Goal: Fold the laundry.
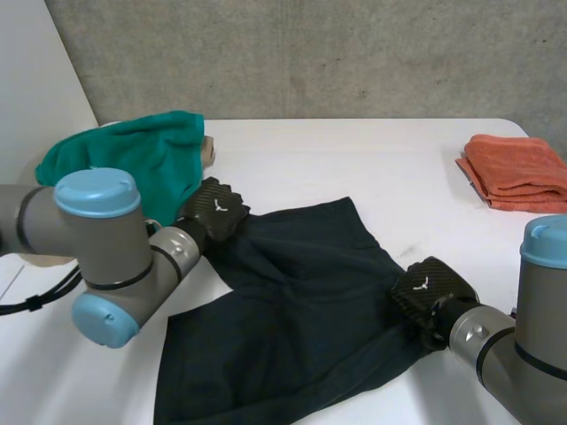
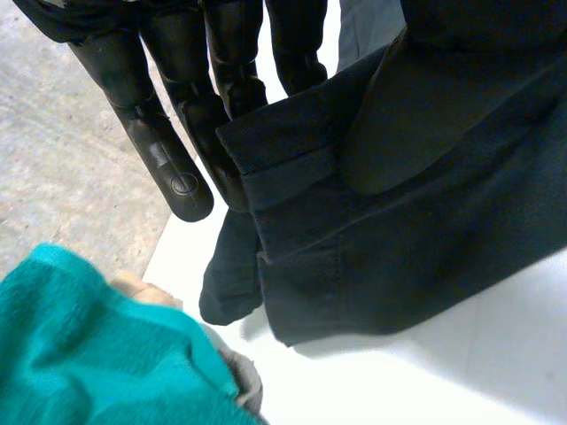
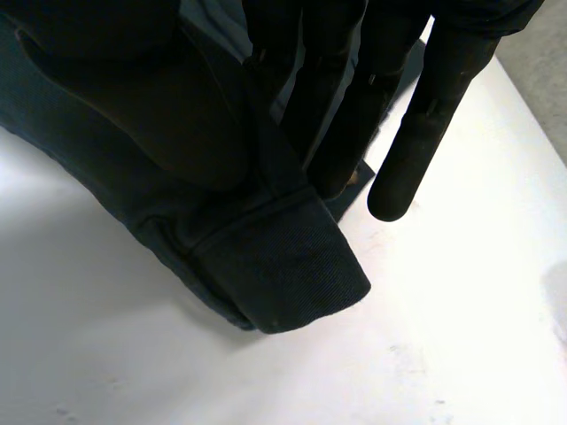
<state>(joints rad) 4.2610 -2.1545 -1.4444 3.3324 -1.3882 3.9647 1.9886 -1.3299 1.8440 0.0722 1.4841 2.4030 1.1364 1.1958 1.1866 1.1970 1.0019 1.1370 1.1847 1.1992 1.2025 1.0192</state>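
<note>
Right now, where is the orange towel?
In the head view the folded orange towel lies at the table's far right edge, beyond the right hand and apart from the dark garment.

Grey arms (image 1: 55, 221), light-blue caps (image 1: 96, 191), black fingers (image 2: 165, 165)

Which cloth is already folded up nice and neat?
The orange cloth, on the robot's right side: it lies in a flat, tidy stack. The green cloth is bunched up, and the dark cloth is spread out.
</note>
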